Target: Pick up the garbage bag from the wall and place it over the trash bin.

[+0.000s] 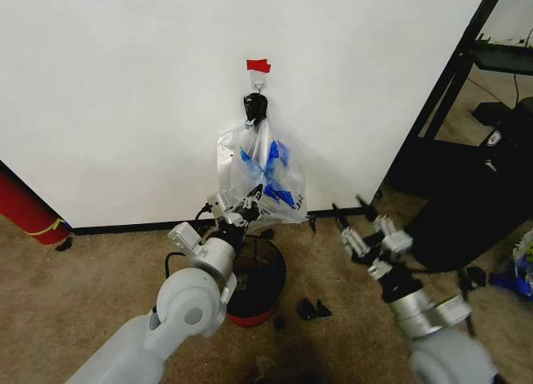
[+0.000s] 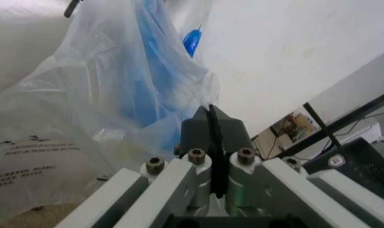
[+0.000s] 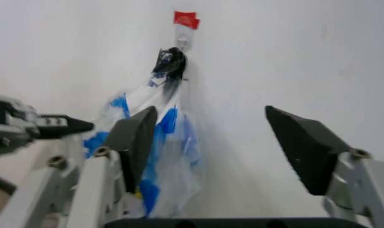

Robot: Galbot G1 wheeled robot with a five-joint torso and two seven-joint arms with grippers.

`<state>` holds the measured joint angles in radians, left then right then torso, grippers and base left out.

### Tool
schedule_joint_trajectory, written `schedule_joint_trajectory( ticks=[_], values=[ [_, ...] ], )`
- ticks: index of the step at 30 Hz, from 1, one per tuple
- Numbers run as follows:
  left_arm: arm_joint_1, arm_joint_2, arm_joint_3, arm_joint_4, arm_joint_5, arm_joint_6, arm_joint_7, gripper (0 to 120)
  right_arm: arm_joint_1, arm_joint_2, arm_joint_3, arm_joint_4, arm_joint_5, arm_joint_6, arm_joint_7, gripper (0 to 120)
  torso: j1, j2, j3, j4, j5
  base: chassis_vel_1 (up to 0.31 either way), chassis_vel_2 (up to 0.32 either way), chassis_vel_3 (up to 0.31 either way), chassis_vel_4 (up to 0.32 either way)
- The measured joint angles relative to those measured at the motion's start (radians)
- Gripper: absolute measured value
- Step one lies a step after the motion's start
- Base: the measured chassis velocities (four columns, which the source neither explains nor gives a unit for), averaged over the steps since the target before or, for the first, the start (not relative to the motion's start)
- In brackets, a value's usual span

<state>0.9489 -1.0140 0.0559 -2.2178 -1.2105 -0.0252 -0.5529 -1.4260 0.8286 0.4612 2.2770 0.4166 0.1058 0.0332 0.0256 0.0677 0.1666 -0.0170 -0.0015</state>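
Left hand (image 1: 250, 202) (pinched shut) at hanging garbage bag (image 1: 265, 163) — right hand (image 1: 356, 219) agape.

I count: 1 garbage bag (image 1: 262, 172) | 1 trash bin (image 1: 260, 280) | 1 hook (image 1: 259, 86) | 1 red tape strip (image 1: 258, 65) | my 2 grippers: left (image 1: 243, 207), right (image 1: 354, 221)

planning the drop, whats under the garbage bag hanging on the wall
Under the garbage bag sits the trash bin on the carpet, beside the black baseboard. The left gripper, fingers shut, covers the bag's lower left corner and part of the bin's rim.
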Motion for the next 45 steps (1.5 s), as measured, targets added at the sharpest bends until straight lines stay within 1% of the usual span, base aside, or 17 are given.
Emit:
schedule_joint_trajectory(
  ticks=[1,2,3,4,7,8,12,15,20,26,30,32,35,36,39,43,45],
  values=[
    [-0.001,-0.004,0.0,-0.003,0.002,0.001,-0.006,0,0.061,-0.076,-0.028,-0.038,0.008,-0.02,0.003,77,0.0,0.0,0.0,-0.0003,-0.0005,0.0,0.0,0.0,0.0],
    [-0.001,-0.004,0.0,-0.003,0.002,0.001,-0.006,0,0.061,-0.076,-0.028,-0.038,0.008,-0.02,0.003,77,0.0,0.0,0.0,-0.0003,-0.0005,0.0,0.0,0.0,0.0],
    [-0.001,-0.006,0.0,-0.004,0.004,0.001,-0.009,0,0.106,-0.113,-0.057,-0.064,0.011,-0.029,0.004,80,0.0,0.0,0.0,-0.0005,-0.0003,0.0,0.0,0.0,0.0],
    [0.001,-0.006,0.0,-0.005,0.007,0.001,-0.009,0,0.177,-0.158,-0.114,-0.1,0.009,-0.039,0.004,85,0.0,0.0,0.0,-0.0002,0.0001,0.0,0.0,0.0,0.0],
    [0.008,-0.005,-0.005,-0.005,0.012,0.001,-0.009,0,0.332,-0.21,-0.27,-0.154,-0.037,-0.076,0.003,97,0.0,0.0,0.0,-0.0001,-0.0002,0.0,0.0,0.0,0.0],
    [0.008,-0.005,-0.005,-0.005,0.012,0.001,-0.009,0,0.332,-0.21,-0.27,-0.154,-0.037,-0.076,0.003,97,0.0,0.0,0.0,-0.0001,-0.0002,0.0,0.0,0.0,0.0],
    [0.016,-0.01,0.001,-0.006,0.023,-0.001,-0.008,0,0.476,-0.208,-0.422,-0.195,-0.104,-0.14,-0.004,100,0.0,0.0,0.0,-0.0007,-0.0003,0.0,0.0,0.0,0.0],
    [0.016,-0.015,0.007,-0.002,0.032,-0.002,-0.006,0,0.556,-0.198,-0.495,-0.237,-0.141,-0.143,-0.01,100,0.0,0.0,0.0,-0.0007,0.0,0.0,0.0,0.0,0.0],
    [0.012,-0.016,0.008,-0.001,0.034,-0.003,-0.001,0,0.748,-0.155,-0.662,-0.343,-0.185,-0.134,-0.016,100,0.0,0.0,0.0,-0.0002,-0.0006,0.0,0.0,0.0,0.0],
    [0.012,-0.02,0.009,-0.001,0.035,-0.005,0.002,0,0.846,-0.105,-0.759,-0.427,-0.21,-0.129,-0.021,100,0.0,0.0,0.0,-0.0004,-0.0004,0.0,0.0,0.0,0.0],
    [0.012,-0.02,0.009,-0.003,0.036,-0.005,0.002,0,0.849,-0.094,-0.763,-0.438,-0.186,-0.128,-0.025,99,0.0,0.0,0.0,-0.0001,-0.0005,0.0,0.0,0.0,0.0],
    [0.013,-0.02,0.009,-0.004,0.041,-0.005,0.003,0,0.81,-0.117,-0.718,-0.41,-0.152,-0.121,-0.032,99,0.0,0.0,0.0,0.0,-0.0003,0.0,0.0,0.0,0.0],
    [0.015,-0.019,0.005,0.006,0.043,-0.007,0.005,0,0.723,-0.163,-0.623,-0.362,-0.096,-0.097,-0.038,99,0.0,0.0,0.0,-0.001,-0.0001,0.0,0.0,0.0,0.0],
    [0.015,-0.019,0.005,0.006,0.043,-0.007,0.005,0,0.723,-0.163,-0.623,-0.362,-0.096,-0.097,-0.038,99,0.0,0.0,0.0,-0.001,-0.0001,0.0,0.0,0.0,0.0],
    [0.015,-0.01,0.002,0.021,0.043,-0.012,0.014,0,0.65,-0.212,-0.531,-0.307,0.035,-0.081,-0.038,100,0.0,0.0,0.0,-0.0011,-0.0005,0.0,0.0,0.0,0.0],
    [0.01,-0.012,0.014,0.046,0.049,-0.017,0.02,0,0.632,-0.25,-0.464,-0.262,0.196,-0.091,-0.027,100,0.0,0.0,0.0,-0.0003,-0.0006,0.0,0.0,0.0,0.0],
    [0.009,-0.014,0.015,0.047,0.049,-0.017,0.02,0,0.632,-0.253,-0.457,-0.26,0.214,-0.095,-0.026,100,0.0,0.0,0.0,-0.0002,-0.0006,0.0,0.0,0.0,0.0]
  ],
)
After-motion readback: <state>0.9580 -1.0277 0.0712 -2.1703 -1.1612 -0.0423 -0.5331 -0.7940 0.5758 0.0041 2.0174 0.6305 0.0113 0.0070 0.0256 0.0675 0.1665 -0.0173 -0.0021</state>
